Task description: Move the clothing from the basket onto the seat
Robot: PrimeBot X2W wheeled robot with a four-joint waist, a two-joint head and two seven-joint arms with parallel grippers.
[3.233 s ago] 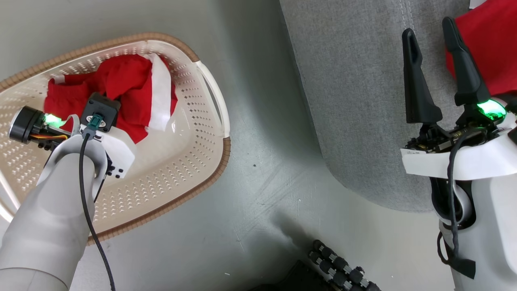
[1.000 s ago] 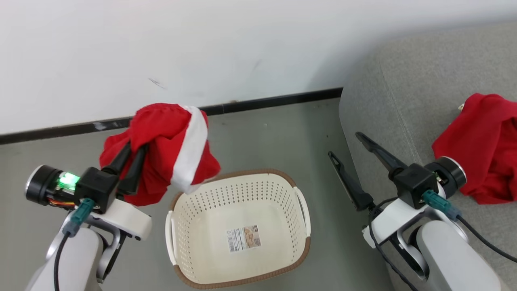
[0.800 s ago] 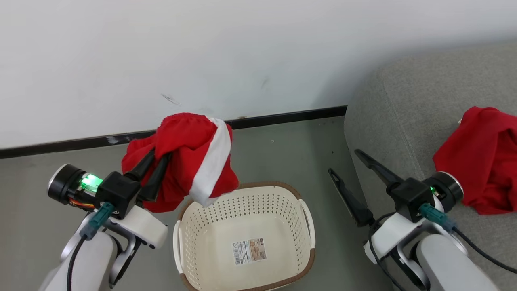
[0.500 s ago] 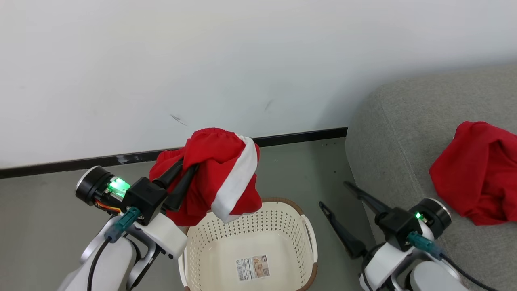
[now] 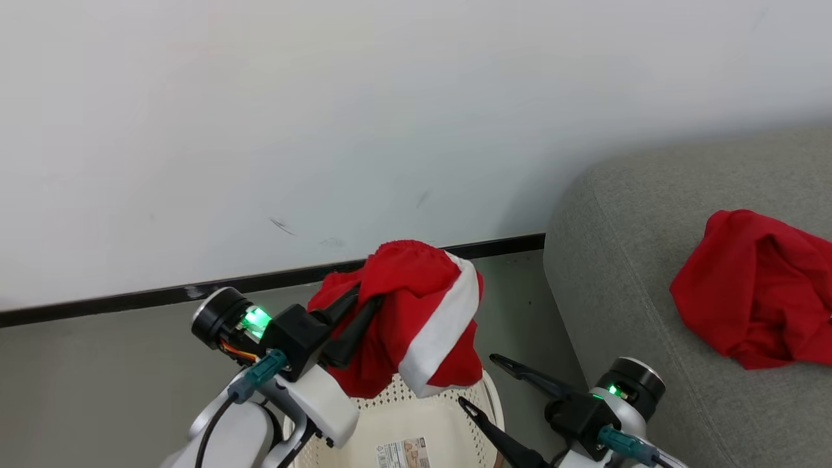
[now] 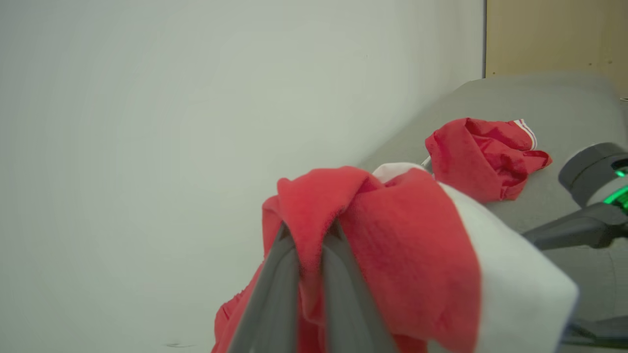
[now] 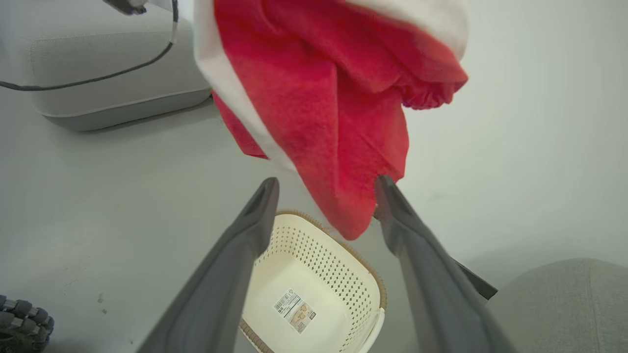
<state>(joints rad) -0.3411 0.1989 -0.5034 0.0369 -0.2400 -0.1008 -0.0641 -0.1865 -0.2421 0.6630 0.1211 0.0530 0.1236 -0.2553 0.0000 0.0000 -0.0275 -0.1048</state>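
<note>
My left gripper is shut on a bright red garment with a white band, one piece of the clothing, held up in the air. It hangs over the far edge of the cream basket, which lies low in the head view. The left wrist view shows the fabric bunched around my left gripper. A second red garment lies crumpled on the grey seat to the right. My right gripper stands open between basket and seat. In the right wrist view, its fingers frame the hanging garment above the basket.
A pale wall with a black skirting strip runs behind the grey floor. The basket holds just a barcode sticker. A grey cushioned block and black rollers show in the right wrist view.
The left gripper has lifted the red garment out of the basket and carried it right, from beside the basket to above its far edge. The head camera has tilted up. The right gripper stays open.
</note>
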